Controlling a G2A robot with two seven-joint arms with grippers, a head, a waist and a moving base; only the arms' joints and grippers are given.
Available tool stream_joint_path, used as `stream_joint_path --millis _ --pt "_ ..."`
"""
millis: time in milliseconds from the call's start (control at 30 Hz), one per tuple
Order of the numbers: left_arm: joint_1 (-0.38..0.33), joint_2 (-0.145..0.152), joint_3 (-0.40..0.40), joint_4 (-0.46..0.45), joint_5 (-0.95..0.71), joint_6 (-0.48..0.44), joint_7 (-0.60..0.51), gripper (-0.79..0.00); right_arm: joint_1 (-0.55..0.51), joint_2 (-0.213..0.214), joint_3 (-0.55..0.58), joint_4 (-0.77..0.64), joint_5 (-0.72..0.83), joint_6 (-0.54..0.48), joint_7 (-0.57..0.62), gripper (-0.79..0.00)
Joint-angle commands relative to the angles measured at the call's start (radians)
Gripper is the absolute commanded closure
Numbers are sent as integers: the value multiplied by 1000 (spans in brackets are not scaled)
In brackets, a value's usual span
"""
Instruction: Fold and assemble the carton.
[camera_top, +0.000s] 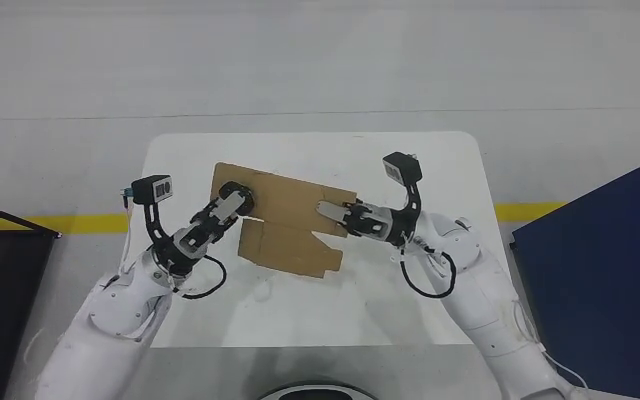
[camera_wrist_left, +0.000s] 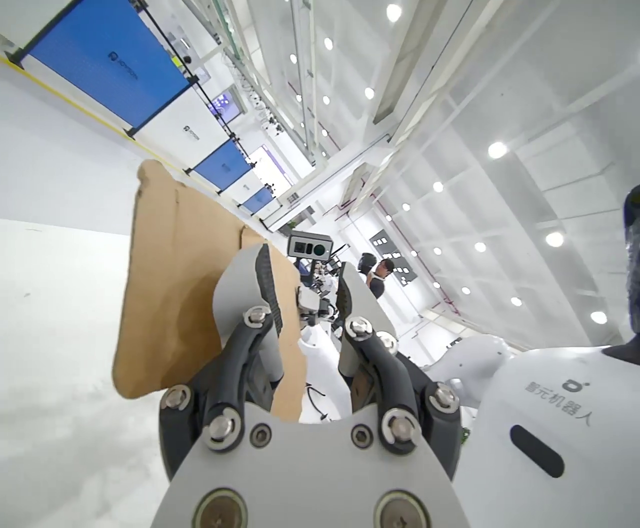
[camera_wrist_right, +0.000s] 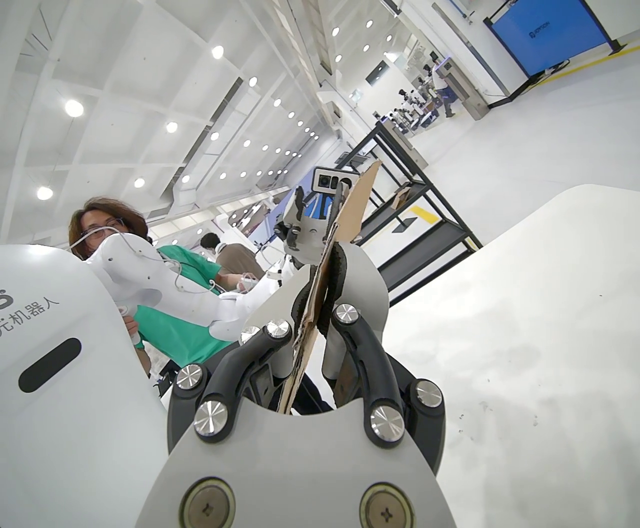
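You have one carton (camera_top: 290, 205), part of it hidden under your left gripper (camera_wrist_left: 304, 270), whose fingers stand apart with cardboard against one. Your right gripper (camera_wrist_right: 325, 280) pinches the opposite edge.

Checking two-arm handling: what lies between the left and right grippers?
The unfolded carton spans the whole stretch from the left gripper to the right gripper, as the top view shows.

L gripper (camera_top: 239, 196) jaws apart, R gripper (camera_top: 326, 209) tight on carton (camera_top: 290, 200), both angled inward, tips facing each other
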Motion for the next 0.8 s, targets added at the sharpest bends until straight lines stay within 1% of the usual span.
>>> stream_joint_path --millis 0,133,167,200,300,433,567,667,767 --pt "-5 3 -20 6 55 7 -25 -265 4 0 -4 5 -1 2 -3 0" --pt "17 10 -71 -16 274 4 -28 -271 8 0 -2 15 6 -4 -16 0" --pt "30 12 -86 -23 330 0 -28 -274 8 0 0 18 9 -6 -18 0" --pt "49 13 -92 -29 351 -8 -22 -274 7 1 3 19 11 -8 -20 0" --pt "91 17 -108 -14 344 -44 -32 -274 3 3 12 17 21 -16 -20 0" --pt "112 18 -129 13 331 -62 -12 -265 3 5 15 10 27 -10 -17 0" --pt "113 17 -125 30 288 -95 -6 -256 12 5 8 2 25 2 -16 0" --pt "101 15 -85 39 179 -135 -38 -256 25 4 2 1 8 22 -21 0" --pt "79 17 -71 60 102 -153 -87 -249 32 3 -2 0 -3 32 -30 0"
